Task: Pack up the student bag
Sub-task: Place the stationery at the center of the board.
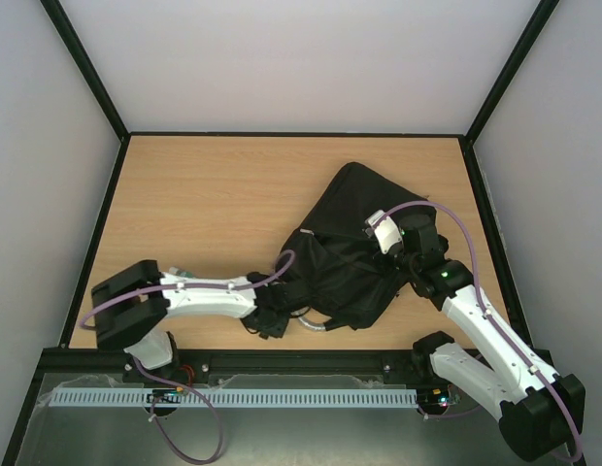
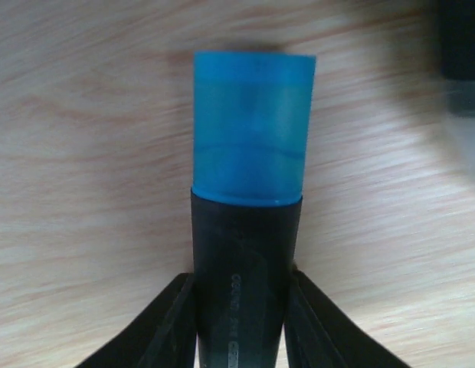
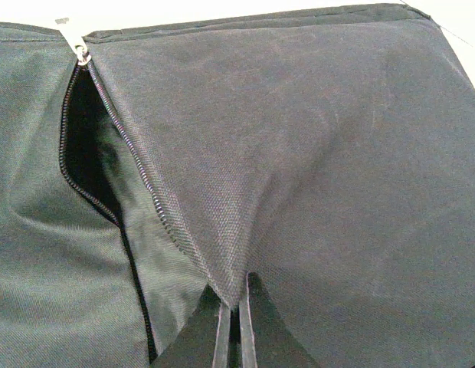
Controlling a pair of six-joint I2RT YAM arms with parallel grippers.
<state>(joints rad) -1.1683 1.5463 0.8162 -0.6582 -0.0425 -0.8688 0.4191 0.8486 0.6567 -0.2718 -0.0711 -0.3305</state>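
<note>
- Pinching a fold of the student bag (image 3: 337,153), a large black backpack of soft woven fabric, my right tool (image 3: 237,307) has its fingers pressed together on the cloth, which tents up into the pinch.
- The bag lies slumped on the pale wood-grain bench (image 1: 204,194), right of centre, between my two arms.
- My left tool (image 2: 241,330) is clamped on a black-barrelled marker (image 2: 245,261) with a translucent blue cap (image 2: 253,126), over bare bench close to the bag's near-left edge.
- I judge the bag to be floppy and bulky, with no shape of its own. A pinch will lift one layer, not the whole thing.
- The matte weave should give the fingers good friction. I would take hold right beside the zip (image 3: 130,176) so the mouth is held wide.
- That zip stands partly open, with fine coil teeth, a small metal puller (image 3: 73,38) at its top end and a dark gap beneath.
- The marker is smooth, hard and round, so I expect it could twist in the grip.
</note>
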